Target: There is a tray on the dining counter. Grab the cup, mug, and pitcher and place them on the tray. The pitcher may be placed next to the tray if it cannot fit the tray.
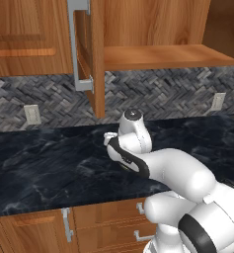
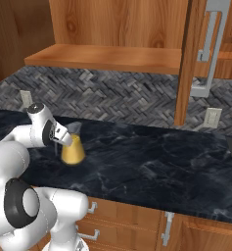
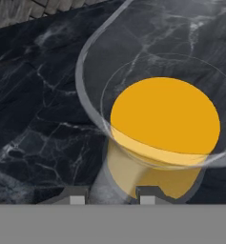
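At the bottom of the hand view, the two dark fingertips (image 3: 77,196) stood a narrow gap apart, straddling the handle of the pitcher (image 3: 164,125), one tip seemingly outside the clear neck and one over the amber body. Whether they had pinched the handle yet could not be told; no firm contact showed.

Step in hand, as judged: taking hold of the pitcher by its handle. To do it well, the jaws would need to finish shutting squarely on the handle before any lift, with the handle seated deep between the tips, not at their ends. The body is a cone, wider at the base, so a grip on the sloped side might slide upward; the handle looked the safer place. The lift should then go straight up, clear of the black counter (image 2: 151,157).

In the right base view the pitcher (image 2: 72,149) stood upright on that counter at left of centre, its greyish handle touching the gripper (image 2: 58,138). It was a wall counter with wooden drawers below, herringbone tile behind and an open cabinet door (image 2: 188,63) at upper right.

Arm pose: the hand reached forward from the lower left of that view and pitched down over the pitcher's mouth. In the left base view the arm (image 1: 173,170) folded in from the lower right, the wrist bent sharply and covering the pitcher.
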